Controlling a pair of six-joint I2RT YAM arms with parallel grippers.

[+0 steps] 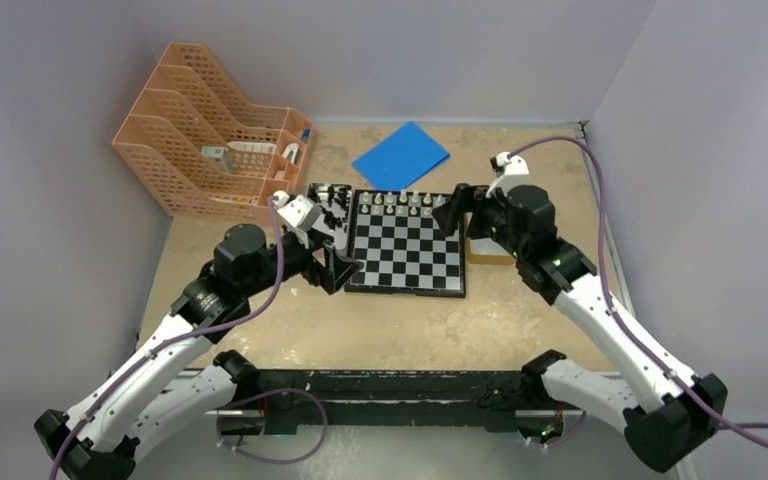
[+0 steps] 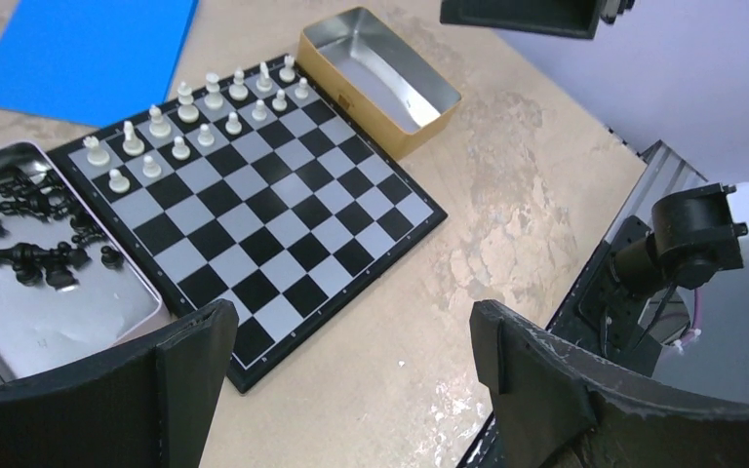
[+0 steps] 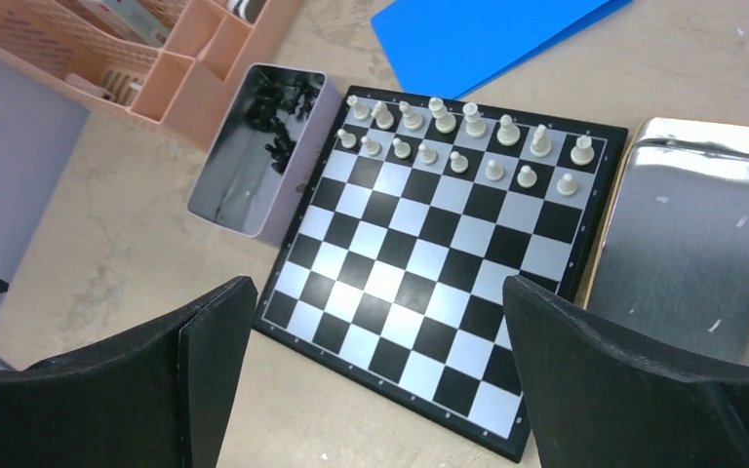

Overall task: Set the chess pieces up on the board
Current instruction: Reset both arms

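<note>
The board lies mid-table, with black and white checks. Several white chess pieces fill its two far rows; they also show in the left wrist view and the right wrist view. Several black pieces lie loose in a silver tin against the board's left side. My left gripper is open and empty above the board's near left corner. My right gripper is open and empty over the board's far right corner.
An empty gold-sided tin sits against the board's right edge. A blue sheet lies behind the board. An orange desk organiser stands at the far left. Walls close in on three sides.
</note>
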